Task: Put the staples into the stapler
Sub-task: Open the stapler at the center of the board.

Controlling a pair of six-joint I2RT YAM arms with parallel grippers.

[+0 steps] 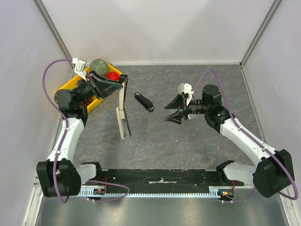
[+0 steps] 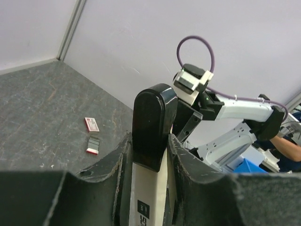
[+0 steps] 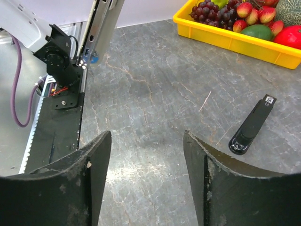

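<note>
Nearest on the bench (image 1: 188,141), right gripper (image 3: 146,136): fingers spread, nothing held. Beyond, left gripper (image 2: 149,139): clamped on the stapler (image 2: 153,113). About level with the right gripper, staples (image 2: 93,145) (grey tray beside its box (image 2: 91,124)): judged light, brittle; best pinched by the strip's sides.

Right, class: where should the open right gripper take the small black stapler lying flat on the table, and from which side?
Probably mid-body, across its long sides, coming from above. The small black stapler lies flat, long and slim, with bare table beside it, so the right gripper can straddle it.
</note>
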